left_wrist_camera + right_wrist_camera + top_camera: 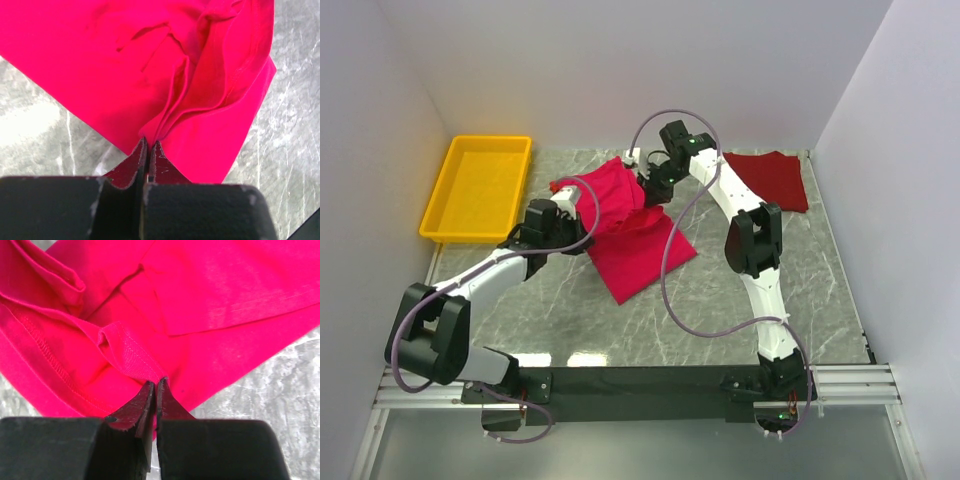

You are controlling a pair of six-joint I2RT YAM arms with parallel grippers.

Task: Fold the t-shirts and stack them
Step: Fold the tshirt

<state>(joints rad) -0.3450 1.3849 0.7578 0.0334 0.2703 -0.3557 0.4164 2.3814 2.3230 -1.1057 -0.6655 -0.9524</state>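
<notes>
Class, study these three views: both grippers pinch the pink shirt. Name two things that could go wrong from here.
The left gripper and right gripper each pinch only a thin edge of the pink shirt; it might slip free. The cloth between them is bunched, so the fold may land crooked.

We see a grey marbled table (820,290) carrying a yellow tray (480,190) at its far left corner, a crimson-pink t-shirt (640,255) partly resting near the middle, and a maroon t-shirt (770,178) flat at the far right
</notes>
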